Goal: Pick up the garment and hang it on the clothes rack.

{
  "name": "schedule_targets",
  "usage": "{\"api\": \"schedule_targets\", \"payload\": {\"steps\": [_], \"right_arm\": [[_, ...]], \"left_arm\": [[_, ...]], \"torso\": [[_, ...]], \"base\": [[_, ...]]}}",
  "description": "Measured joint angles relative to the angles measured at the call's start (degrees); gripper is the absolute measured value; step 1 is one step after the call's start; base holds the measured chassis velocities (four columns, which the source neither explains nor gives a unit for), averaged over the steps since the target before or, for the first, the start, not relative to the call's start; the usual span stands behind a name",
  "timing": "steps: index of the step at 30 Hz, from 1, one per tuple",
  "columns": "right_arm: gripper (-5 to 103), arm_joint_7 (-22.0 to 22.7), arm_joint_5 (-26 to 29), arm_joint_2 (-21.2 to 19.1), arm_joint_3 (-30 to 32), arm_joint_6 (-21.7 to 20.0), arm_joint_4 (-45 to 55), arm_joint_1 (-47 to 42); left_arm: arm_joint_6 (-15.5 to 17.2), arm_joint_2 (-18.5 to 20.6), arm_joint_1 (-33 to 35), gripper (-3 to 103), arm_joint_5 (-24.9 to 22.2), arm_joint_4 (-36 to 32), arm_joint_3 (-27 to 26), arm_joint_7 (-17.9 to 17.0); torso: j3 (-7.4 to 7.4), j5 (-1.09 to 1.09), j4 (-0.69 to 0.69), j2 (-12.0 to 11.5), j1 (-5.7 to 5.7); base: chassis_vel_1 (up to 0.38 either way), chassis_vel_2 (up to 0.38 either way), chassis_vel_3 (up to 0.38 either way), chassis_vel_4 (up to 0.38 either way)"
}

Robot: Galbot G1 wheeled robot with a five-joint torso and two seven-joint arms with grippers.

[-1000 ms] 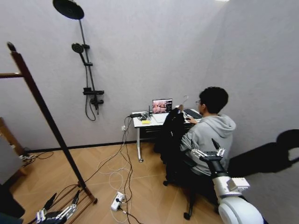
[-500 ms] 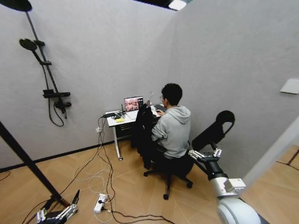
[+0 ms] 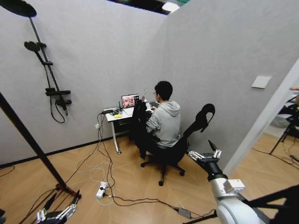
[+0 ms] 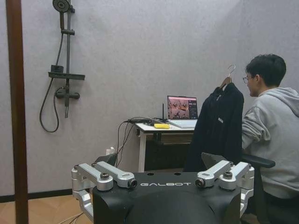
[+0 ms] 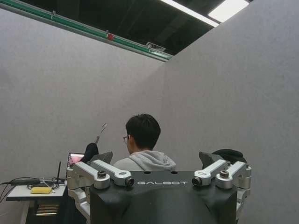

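Note:
The garment, a black jacket on a wooden hanger with a metal hook, hangs upright beside the desk, right next to a seated person. What holds it up I cannot tell. It also appears in the left wrist view as the garment, and a dark edge of the garment shows in the right wrist view. One slanting dark post of the clothes rack crosses the left side; the same clothes rack stands close to the left wrist camera. My left gripper hangs low and open. My right gripper is open, far short of the jacket.
A white desk carries a laptop. The person sits on a black office chair. Cables and a power strip lie on the wooden floor. A shower fixture is on the wall. A white partition stands at the right.
The whole head view has swung, so the camera has turned right: desk, person and rack post slid left and a doorway opened at the right. Both arms keep their pose.

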Motion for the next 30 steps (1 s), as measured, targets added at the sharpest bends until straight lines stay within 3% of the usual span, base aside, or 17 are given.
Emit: {"api": "schedule_targets", "payload": {"steps": [1,2,6,9,14,21,24,30], "right_arm": [[100,0.0,-0.1,0.0,-0.2,-0.1,-0.1,0.2],[100,-0.2,-0.1,0.1,-0.4,-0.2,-0.3,0.4],[100,-0.7,-0.2,0.0,-0.8,-0.2,-0.9,1.1],[100,-1.2,-0.2,-0.1,-0.8,0.0,-1.4,1.2],[100,-1.8,-0.2,-0.2,-1.2,0.6,-2.5,1.6],[100,-2.2,-0.2,0.1,-1.6,0.5,-3.1,2.5],[100,-2.5,-0.4,0.3,-2.0,0.3,-3.3,3.0],[100,-2.8,-0.6,0.6,-2.5,-0.1,-3.5,3.6]], "left_arm": [[0.0,0.0,0.0,100,0.0,0.0,0.0,0.0],[0.0,0.0,0.0,100,0.0,0.0,0.0,0.0],[0.0,0.0,0.0,100,0.0,0.0,0.0,0.0],[0.0,0.0,0.0,100,0.0,0.0,0.0,0.0],[0.0,0.0,0.0,100,0.0,0.0,0.0,-0.1],[0.0,0.0,0.0,100,0.0,0.0,0.0,0.0],[0.0,0.0,0.0,100,0.0,0.0,0.0,0.0],[0.0,0.0,0.0,100,0.0,0.0,0.0,0.0]], "torso": [[0.01,0.03,0.0,0.0,0.01],[-0.01,-0.11,-0.01,0.0,-0.02],[0.01,0.02,0.0,0.0,0.01],[-0.03,-0.07,0.0,0.0,-0.05],[-0.02,-0.02,0.01,0.0,-0.05],[0.01,0.02,-0.05,0.0,0.03],[0.02,-0.08,0.01,0.0,0.06],[0.01,-0.05,0.01,0.0,0.05]], "base": [[0.381,-0.359,-0.355,0.363],[0.347,-0.351,-0.352,0.36],[0.378,-0.333,-0.349,0.37],[0.368,-0.268,-0.298,0.341],[0.241,-0.093,-0.198,0.268],[0.021,0.058,0.028,0.109],[0.031,0.127,0.226,0.02],[0.132,0.136,0.156,0.08]]}}
